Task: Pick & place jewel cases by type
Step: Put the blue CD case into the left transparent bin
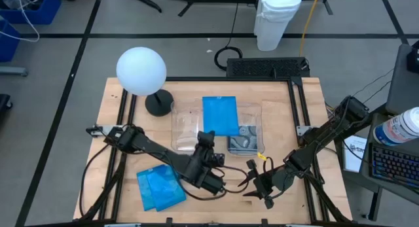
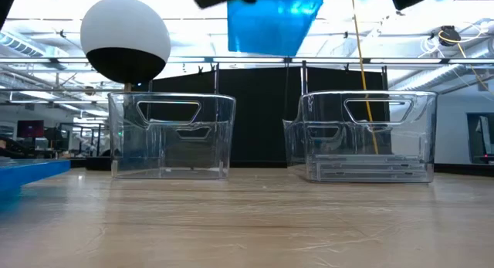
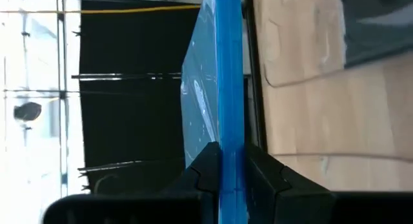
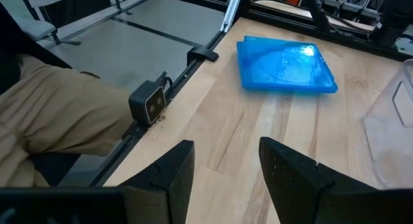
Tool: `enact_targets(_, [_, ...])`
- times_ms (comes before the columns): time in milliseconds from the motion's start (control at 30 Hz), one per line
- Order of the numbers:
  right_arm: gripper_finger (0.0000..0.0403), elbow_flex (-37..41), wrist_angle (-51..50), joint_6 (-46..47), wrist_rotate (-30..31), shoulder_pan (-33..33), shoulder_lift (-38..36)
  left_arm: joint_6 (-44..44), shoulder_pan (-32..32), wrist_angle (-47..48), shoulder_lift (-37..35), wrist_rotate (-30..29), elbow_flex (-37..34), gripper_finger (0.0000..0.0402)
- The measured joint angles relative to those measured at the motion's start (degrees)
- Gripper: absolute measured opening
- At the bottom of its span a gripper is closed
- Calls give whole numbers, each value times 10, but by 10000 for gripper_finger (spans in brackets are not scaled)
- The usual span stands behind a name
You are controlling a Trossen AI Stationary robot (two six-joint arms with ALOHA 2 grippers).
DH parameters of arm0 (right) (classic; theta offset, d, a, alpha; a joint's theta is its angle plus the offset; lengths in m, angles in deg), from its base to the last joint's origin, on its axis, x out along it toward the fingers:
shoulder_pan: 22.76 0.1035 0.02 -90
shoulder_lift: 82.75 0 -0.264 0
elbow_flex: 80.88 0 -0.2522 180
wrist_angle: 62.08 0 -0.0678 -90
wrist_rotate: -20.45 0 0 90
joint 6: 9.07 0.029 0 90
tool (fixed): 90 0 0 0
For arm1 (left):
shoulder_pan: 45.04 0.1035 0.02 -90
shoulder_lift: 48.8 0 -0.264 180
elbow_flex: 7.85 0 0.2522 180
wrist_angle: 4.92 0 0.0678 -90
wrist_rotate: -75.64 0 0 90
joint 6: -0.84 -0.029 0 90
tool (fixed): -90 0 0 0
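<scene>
My left gripper (image 1: pixel 208 137) (image 3: pixel 230 156) is shut on a bright blue jewel case (image 1: pixel 219 114) (image 2: pixel 274 21) and holds it high over two clear bins. The left bin (image 2: pixel 171 137) looks empty. The right bin (image 2: pixel 369 137) holds clear cases with grey-black inserts (image 1: pixel 243 143), stacked flat on its floor. Two more blue cases (image 1: pixel 160 188) (image 4: pixel 287 66) lie flat and overlapping on the table near its near-left corner. My right gripper (image 1: pixel 252 182) (image 4: pixel 226 153) is open over bare wood near the near edge, to the right of the blue cases. My left gripper pinches the blue case between its two fingers (image 3: pixel 208 169) at the case's edge nearest the table's near side (image 3: pixel 230 143). The fingers reach in from the near left. The case is lifted clear and sticks out past the fingers toward the far edge, tilted, above the bins.
A lamp with a white globe (image 1: pixel 141 70) (image 2: pixel 126 40) stands on a black base (image 1: pixel 159 103) left of the bins. A black frame rail (image 1: pixel 196 78) runs round the table. A person's tan trouser leg (image 4: pixel 51 114) shows beside the table edge.
</scene>
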Motion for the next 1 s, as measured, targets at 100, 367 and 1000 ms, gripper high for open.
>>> enact_targets(100, [164,4,1,0,2,0,0,25,-13,0,0,-19,-56,45])
enact_targets(367, [164,4,-3,4,2,0,0,194,-50,1,-77,6,-219,45])
enact_targets(1000, [164,32,44,-12,62,-7,0,298,-103,2,-274,123,-523,45])
